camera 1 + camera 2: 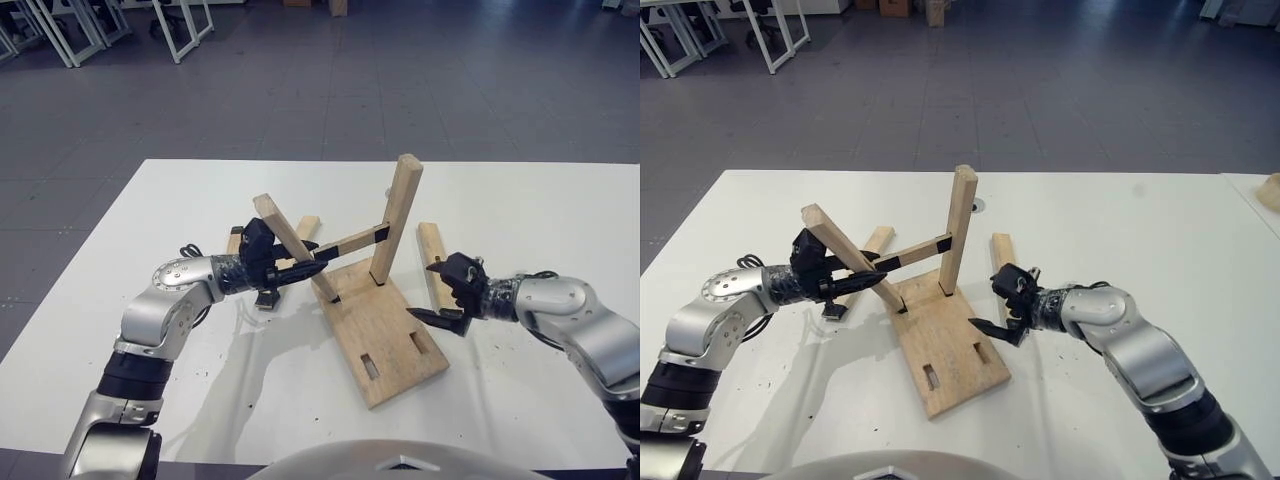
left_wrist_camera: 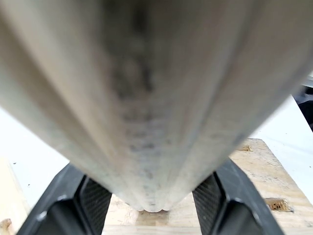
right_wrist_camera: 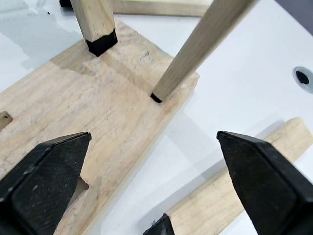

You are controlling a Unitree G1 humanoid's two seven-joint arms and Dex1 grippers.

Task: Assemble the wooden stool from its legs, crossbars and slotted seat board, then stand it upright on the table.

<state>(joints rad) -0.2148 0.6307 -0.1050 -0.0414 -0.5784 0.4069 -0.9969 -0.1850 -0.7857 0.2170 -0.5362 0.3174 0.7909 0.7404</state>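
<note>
Two legs [image 1: 395, 220] and crossbar [image 1: 350, 243] sit in the board [image 1: 385, 335]; left gripper [image 1: 305, 272] clamps the tilted leg [image 1: 283, 232], right gripper [image 1: 432, 292] gapes empty near two unfilled slots [image 1: 371, 367].

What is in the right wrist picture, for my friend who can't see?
The open right claw hangs by the edge of the wooden seat board. A black-tipped leg and a second leg stand on the board, and a loose wooden piece lies beside it on the white table.

Quick count: one flat pale wooden seat board with slots [image 1: 390, 345], two square wooden legs, one tilted [image 1: 280, 225], one upright [image 1: 400, 200], one black-tipped wooden crossbar [image 1: 350, 242], and three loose wooden sticks [image 1: 430, 260] [image 1: 308, 226] on the white desk [image 1: 520, 200].
</note>
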